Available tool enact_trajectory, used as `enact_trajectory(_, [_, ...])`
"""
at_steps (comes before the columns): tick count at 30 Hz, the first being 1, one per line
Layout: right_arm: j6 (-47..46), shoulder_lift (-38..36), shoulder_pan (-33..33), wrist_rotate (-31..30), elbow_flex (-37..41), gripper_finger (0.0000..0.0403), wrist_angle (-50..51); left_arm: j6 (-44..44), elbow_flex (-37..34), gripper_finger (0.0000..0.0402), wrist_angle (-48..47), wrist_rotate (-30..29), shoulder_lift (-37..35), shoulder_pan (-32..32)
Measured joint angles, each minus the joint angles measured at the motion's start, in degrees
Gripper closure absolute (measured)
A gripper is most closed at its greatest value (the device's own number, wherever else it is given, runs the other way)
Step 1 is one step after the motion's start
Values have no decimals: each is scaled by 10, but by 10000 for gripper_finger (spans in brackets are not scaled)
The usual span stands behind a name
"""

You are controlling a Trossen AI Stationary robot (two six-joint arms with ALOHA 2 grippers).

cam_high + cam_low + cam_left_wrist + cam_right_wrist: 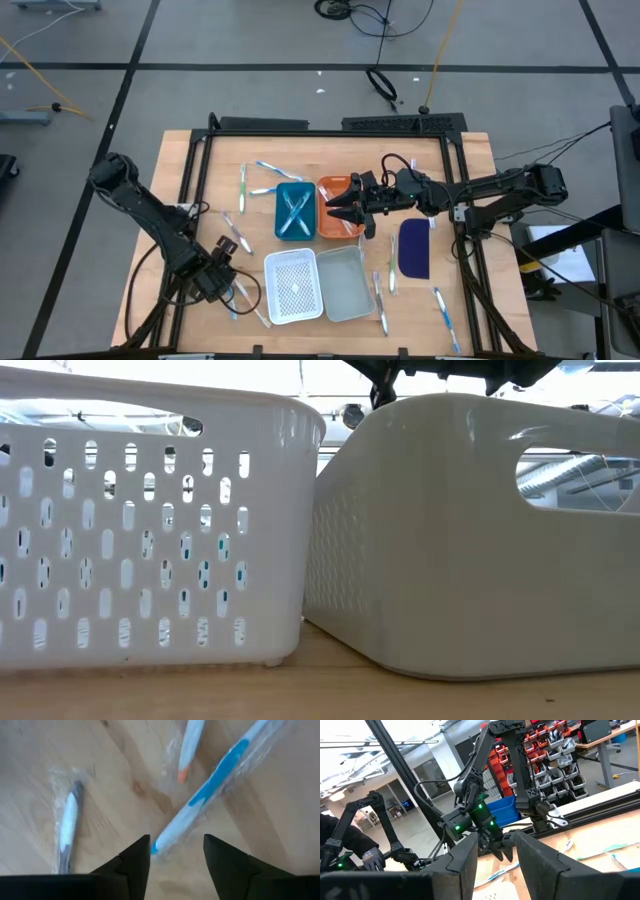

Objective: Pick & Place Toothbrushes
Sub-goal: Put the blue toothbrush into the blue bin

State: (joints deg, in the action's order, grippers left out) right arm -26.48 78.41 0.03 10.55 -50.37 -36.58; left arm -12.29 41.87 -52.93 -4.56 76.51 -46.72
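Left gripper (222, 275) sits low at the lower left of the high view, beside the white perforated tray, its 2 dark fingers (131, 865) parted. In the left wrist view a wrapped blue-and-white toothbrush (212, 795) lies on the wooden table (115, 770) with its near end between those fingers, not clamped. Just beyond it an orange-tipped toothbrush (189, 747) lies on the wood, and a grey-and-white toothbrush (67, 825) rests off to the left of that frame.

Near the bottom centre of the high view stand 2 pale trays side by side: the white perforated tray (292, 287) and a grey tray (345, 283). In the low view these 2 fill the frame, the perforated wall on the left and the solid wall on the right.

Farther up the table, a teal tray (294, 211) holds crossed toothbrushes, and an orange tray (332, 190) sits touching it on the right. Right gripper (336, 211) hangs over the orange tray; its fingers (462, 857) stand apart in the right wrist view, with nothing seen between them.

A dark blue pad (414, 247) lies right of the trays. Loose toothbrushes (243, 187) are scattered at the upper left of the table and along the lower right edge.
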Motion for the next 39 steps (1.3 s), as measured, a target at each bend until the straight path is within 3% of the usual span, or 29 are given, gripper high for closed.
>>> enact_trajectory(11, [1,0,0,-3,0,275,0,2,-1,204,13,0,0,0])
enact_trajectory(16, [-7,0,0,-3,0,275,0,39,-1,204,73,0,1,0])
enact_trajectory(23, [-12,0,0,-1,0,275,0,6,-18,204,77,26,43,7])
enact_trajectory(34, [-13,0,0,0,0,275,0,-3,-17,204,107,19,89,7])
enact_trajectory(39, [-13,0,0,0,0,275,0,-10,-17,233,114,39,108,8])
